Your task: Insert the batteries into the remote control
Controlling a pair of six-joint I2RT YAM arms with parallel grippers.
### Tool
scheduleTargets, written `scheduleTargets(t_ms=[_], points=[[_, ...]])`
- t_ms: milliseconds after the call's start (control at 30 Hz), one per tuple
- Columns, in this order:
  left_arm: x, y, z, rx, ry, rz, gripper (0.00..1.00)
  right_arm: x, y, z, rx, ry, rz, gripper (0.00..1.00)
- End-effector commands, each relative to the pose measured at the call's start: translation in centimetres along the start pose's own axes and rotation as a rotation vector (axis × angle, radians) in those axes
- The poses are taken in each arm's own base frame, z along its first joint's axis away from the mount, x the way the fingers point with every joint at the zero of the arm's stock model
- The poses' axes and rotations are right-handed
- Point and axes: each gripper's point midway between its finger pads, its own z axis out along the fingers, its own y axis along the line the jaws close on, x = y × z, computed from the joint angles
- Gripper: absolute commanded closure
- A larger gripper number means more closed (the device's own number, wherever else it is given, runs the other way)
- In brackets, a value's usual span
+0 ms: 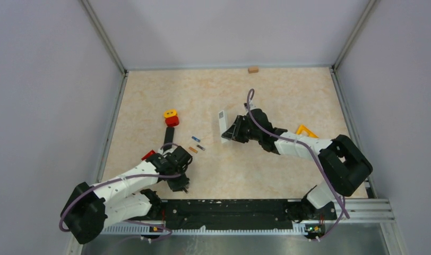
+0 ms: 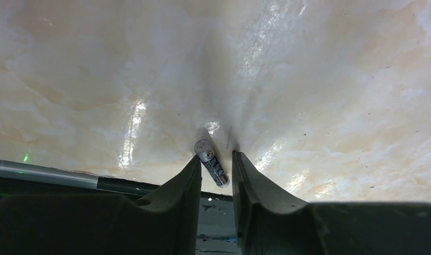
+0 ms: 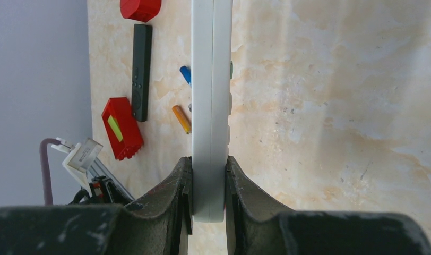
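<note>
My right gripper (image 1: pixel 235 130) is shut on the near end of a white remote control (image 1: pixel 222 126), held on edge above the table; the wrist view shows the remote control (image 3: pixel 210 79) squeezed between both pads of that gripper (image 3: pixel 208 159). A blue battery (image 1: pixel 196 139), a dark one (image 1: pixel 200 146) and an orange one (image 1: pixel 192 150) lie left of it; the blue battery (image 3: pixel 186 74) and the orange battery (image 3: pixel 181 119) also show from the right wrist. My left gripper (image 1: pixel 179 183) is down at the table near the front, its jaws (image 2: pixel 215 158) closed in on another dark battery (image 2: pixel 212 163) lying slantwise between them.
A black remote (image 1: pixel 168 137) lies beside the loose batteries, with a red and yellow piece (image 1: pixel 171 118) behind it and a red block (image 1: pixel 148 155) by the left arm. An orange triangle (image 1: pixel 306 130) sits behind the right arm. A small wooden block (image 1: pixel 253 69) rests at the back wall.
</note>
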Motion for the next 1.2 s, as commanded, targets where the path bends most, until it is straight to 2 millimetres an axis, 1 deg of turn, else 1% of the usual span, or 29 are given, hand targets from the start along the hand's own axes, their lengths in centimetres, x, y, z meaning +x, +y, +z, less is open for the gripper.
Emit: scheduleTargets(t_ms=[0, 100, 200, 267, 333, 433, 500, 600, 700, 733, 800, 867, 1000, 1067, 1167], points=[[-0.8, -0.2, 0.8, -0.006, -0.045, -0.011, 0.71, -1.4, 0.9, -1.2, -0.027, -0.059, -0.007, 1.0], [-1.0, -0.4, 0.6, 0.002, -0.056, -0.002, 0.79, -1.4, 0.8, -1.2, -0.024, -0.061, -0.005, 1.0], [-1.9, -1.2, 0.2, 0.016, -0.089, 0.013, 0.89, -1.5, 0.8, -1.2, -0.023, -0.062, -0.006, 1.0], [-3.1, -2.2, -0.2, 0.028, -0.132, 0.029, 0.97, -1.7, 0.8, -1.3, -0.017, -0.066, -0.007, 1.0], [-4.7, -3.8, -0.8, 0.066, -0.177, 0.046, 1.0, -1.9, 0.8, -1.5, -0.01, -0.075, -0.01, 1.0], [-7.8, -6.2, -1.6, 0.124, -0.239, 0.042, 1.0, -2.3, 0.6, -1.8, 0.003, -0.089, -0.014, 1.0], [-10.0, -7.4, -1.7, 0.141, -0.269, 0.033, 1.0, -2.4, 0.4, -2.0, 0.011, -0.096, -0.015, 1.0], [-13.1, -7.7, -0.8, 0.104, -0.286, 0.019, 1.0, -2.6, 0.4, -2.2, 0.013, -0.097, -0.018, 1.0], [-15.7, -7.5, 0.0, 0.049, -0.3, 0.021, 1.0, -2.6, 0.3, -2.5, 0.019, -0.102, -0.02, 1.0], [-16.6, -7.8, -0.1, 0.041, -0.306, 0.024, 1.0, -2.6, 0.2, -2.6, 0.024, -0.105, -0.021, 1.0], [-17.5, -7.8, 0.2, 0.015, -0.302, 0.035, 1.0, -2.8, 0.1, -2.8, 0.029, -0.112, -0.023, 1.0], [-17.7, -8.0, 0.7, 0.002, -0.29, 0.052, 0.94, -2.9, 0.0, -2.9, 0.034, -0.116, -0.025, 1.0], [-18.3, -7.7, 1.0, -0.028, -0.292, 0.051, 0.77, -3.2, 0.5, -3.1, 0.02, -0.117, -0.055, 1.0], [-18.8, -7.3, 0.6, -0.048, -0.312, 0.044, 0.66, -3.3, 0.7, -3.3, 0.015, -0.117, -0.071, 1.0], [-19.6, -7.8, -0.6, -0.025, -0.343, 0.052, 0.53, -3.5, 1.1, -3.7, 0.0, -0.121, -0.097, 1.0]])
